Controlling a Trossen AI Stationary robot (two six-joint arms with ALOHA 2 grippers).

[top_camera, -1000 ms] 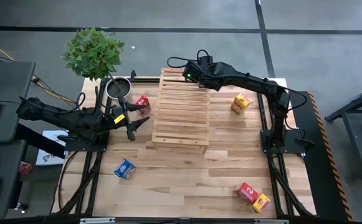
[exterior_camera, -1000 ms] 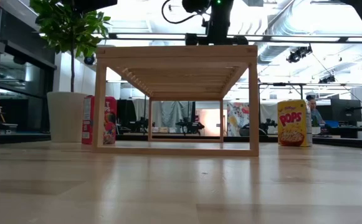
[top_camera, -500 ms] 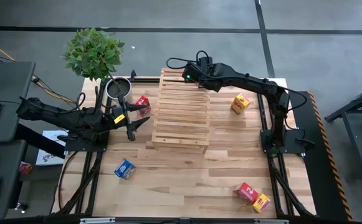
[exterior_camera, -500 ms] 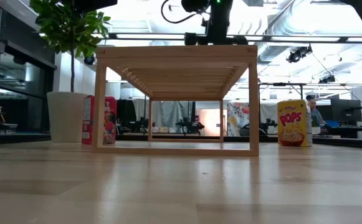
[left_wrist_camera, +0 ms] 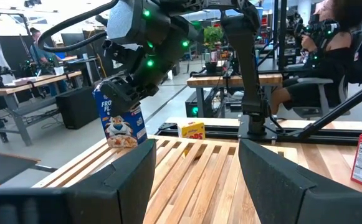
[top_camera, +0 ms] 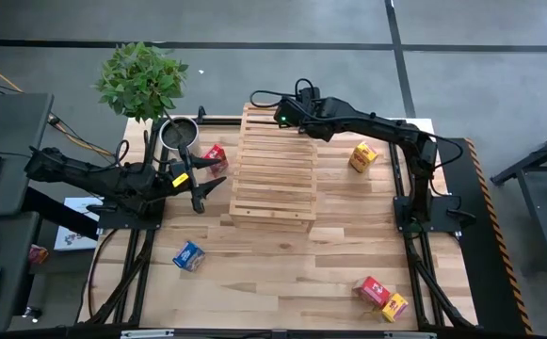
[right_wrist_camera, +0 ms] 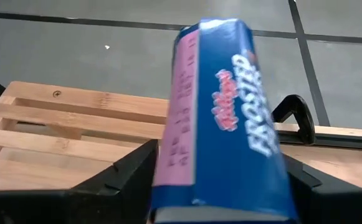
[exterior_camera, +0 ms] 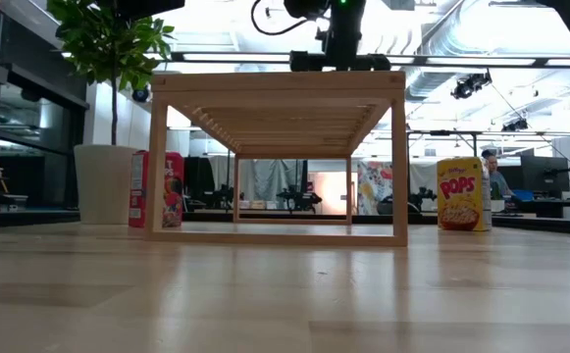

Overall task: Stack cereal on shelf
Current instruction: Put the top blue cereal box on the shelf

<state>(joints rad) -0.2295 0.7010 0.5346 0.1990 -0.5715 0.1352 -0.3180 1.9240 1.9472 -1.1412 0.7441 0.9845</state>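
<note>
The pale slatted shelf (top_camera: pixel 273 165) stands mid-table. A blue cereal box (left_wrist_camera: pixel 121 121) stands upright on the shelf top's far end, its bottom on the slats. My right gripper (right_wrist_camera: pixel 221 162) reaches over that end and is open, one finger on each side of the box's upper part. Left of the shelf, my left gripper (top_camera: pixel 215 177) hangs open and level, touching nothing. A red box (top_camera: pixel 216 155) stands on the table beside the shelf's left side. A yellow box (top_camera: pixel 363 156) stands to the shelf's right. My right gripper comes at the blue box slanting down from above and from the table's near side. Its fingers (right_wrist_camera: pixel 128 171) flank the box's two broad faces (right_wrist_camera: pixel 168 155). I cannot tell whether they touch it. The box stands on the shelf top.
Another blue box (top_camera: pixel 188 255) lies on the table near left. A red box (top_camera: pixel 374 291) and a yellow box (top_camera: pixel 395 306) lie near right. A potted plant (top_camera: pixel 143 80) stands at the far left corner.
</note>
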